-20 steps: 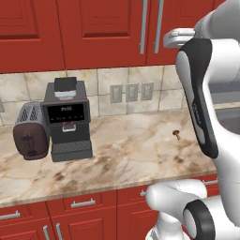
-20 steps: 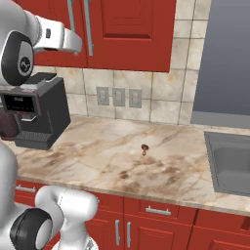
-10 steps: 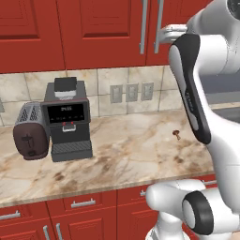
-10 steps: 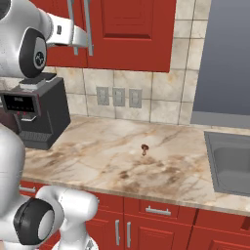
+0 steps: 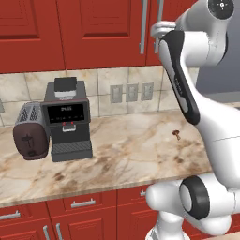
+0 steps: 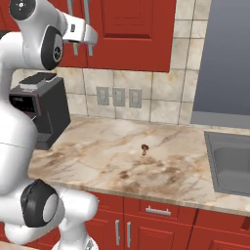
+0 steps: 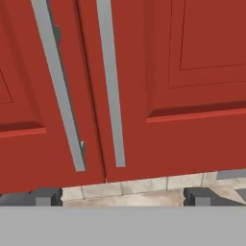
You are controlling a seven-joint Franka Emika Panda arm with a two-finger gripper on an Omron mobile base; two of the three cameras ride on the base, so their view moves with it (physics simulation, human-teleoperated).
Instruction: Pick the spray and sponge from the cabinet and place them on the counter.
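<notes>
A rounded dark toaster and boxy black coffee machine stand at the left of the marbled counter, bare stone to their right. Above, the gripper, fingers spread wide and holding nothing, faces the closed cabinet with its two silver bar handles.

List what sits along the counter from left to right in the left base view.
Toaster → coffee machine → wall outlets → small brown object → robot arm.
</notes>
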